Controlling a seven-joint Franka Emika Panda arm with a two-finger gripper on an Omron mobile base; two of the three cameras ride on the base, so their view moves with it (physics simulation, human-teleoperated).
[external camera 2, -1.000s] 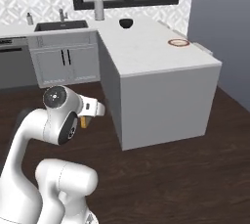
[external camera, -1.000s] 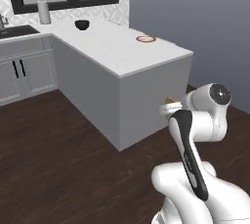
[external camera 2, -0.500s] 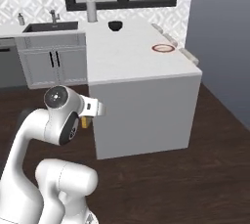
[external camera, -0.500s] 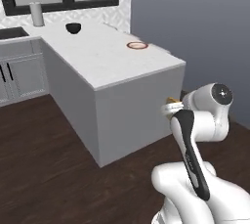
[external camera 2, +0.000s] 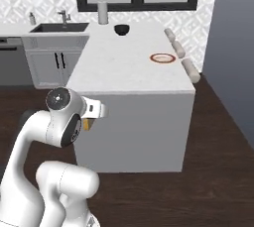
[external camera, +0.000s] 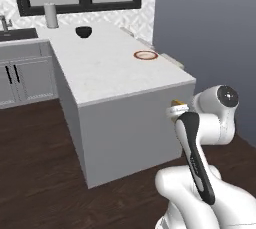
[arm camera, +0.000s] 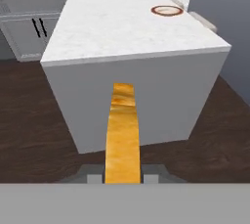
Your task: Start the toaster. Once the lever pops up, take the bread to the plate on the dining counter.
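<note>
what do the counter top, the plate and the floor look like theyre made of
Counter: the top looks like white marble, pale with faint grey veining and a smooth matte finish; the sides are plain pale panels.
Plate: probably glazed ceramic, with a red-orange rim around a pale centre.
Floor: dark brown wood, with faint plank lines.

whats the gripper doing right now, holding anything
Gripper: closed on the bread, carried edge-on in front of the dining counter, not yet at the plate.
</note>
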